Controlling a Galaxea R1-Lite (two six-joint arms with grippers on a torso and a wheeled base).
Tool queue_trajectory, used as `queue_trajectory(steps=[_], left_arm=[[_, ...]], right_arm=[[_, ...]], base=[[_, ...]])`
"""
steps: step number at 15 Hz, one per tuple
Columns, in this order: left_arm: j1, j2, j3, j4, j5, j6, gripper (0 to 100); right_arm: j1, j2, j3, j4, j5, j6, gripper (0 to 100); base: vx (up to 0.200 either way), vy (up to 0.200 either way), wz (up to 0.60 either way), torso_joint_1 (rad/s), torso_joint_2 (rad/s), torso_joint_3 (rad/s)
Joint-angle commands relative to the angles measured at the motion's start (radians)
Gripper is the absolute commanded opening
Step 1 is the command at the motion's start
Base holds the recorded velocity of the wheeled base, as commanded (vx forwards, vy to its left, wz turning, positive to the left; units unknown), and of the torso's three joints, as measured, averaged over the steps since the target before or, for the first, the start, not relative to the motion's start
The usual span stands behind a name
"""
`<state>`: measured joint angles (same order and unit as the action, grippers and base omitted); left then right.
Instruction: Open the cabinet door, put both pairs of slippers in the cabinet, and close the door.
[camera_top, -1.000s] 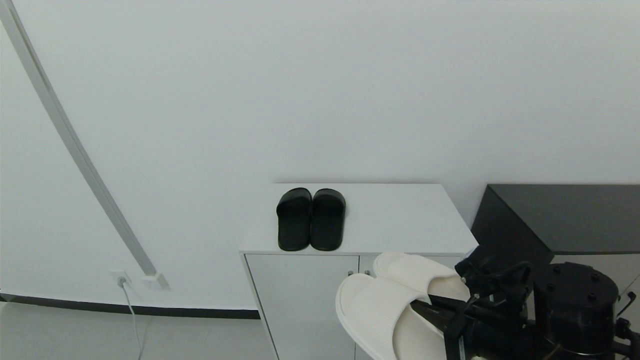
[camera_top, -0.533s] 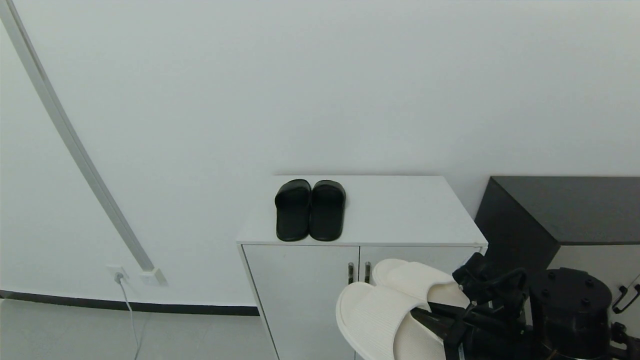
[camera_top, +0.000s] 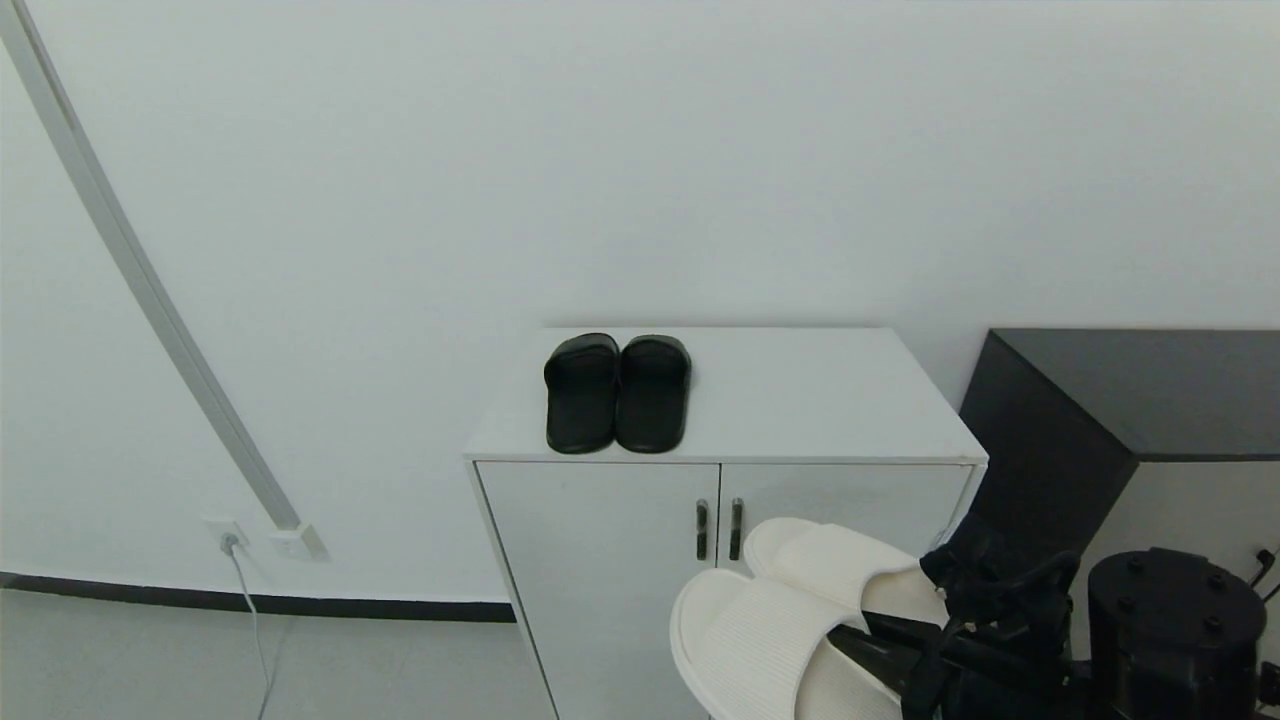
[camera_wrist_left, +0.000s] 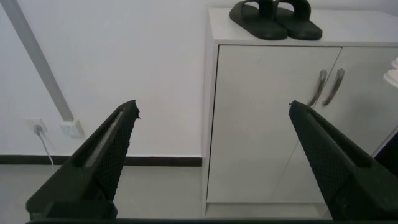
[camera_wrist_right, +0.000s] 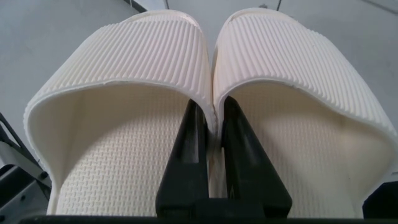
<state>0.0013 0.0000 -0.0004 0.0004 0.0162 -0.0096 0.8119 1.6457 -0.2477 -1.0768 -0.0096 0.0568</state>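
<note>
Right pincer (camera_wrist_right: 211, 109) pinches white slippers' (camera_wrist_right: 124, 81) adjoining inner walls, so pair carries as one; left pincer (camera_wrist_left: 212, 107) spread, likely free for shut cabinet door (camera_top: 600, 560); black slippers (camera_top: 617, 392) atop cabinet (camera_top: 800, 400).

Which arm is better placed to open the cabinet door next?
Left, probably. The left gripper is open and empty, facing the shut cabinet doors and their handles. The right gripper is clamped on the white slippers, so it cannot take a handle.
</note>
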Motion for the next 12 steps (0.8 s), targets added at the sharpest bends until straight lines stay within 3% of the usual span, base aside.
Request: queue_trajectory(steps=[1, 12], left_arm=[[0.0, 0.002, 0.0, 0.001, 0.001, -0.001, 100], [0.0, 0.0, -0.001, 0.001, -0.001, 0.0, 100]], right_arm=[[0.006, -0.001, 0.004, 0.0, 0.0, 0.001, 0], [0.021, 0.04, 0.007, -0.002, -0.003, 0.008, 0]], base=[[0.0, 0.0, 0.0, -0.168, 0.39, 0.232], [0.0, 0.0, 0.0, -0.215, 0.53, 0.316]])
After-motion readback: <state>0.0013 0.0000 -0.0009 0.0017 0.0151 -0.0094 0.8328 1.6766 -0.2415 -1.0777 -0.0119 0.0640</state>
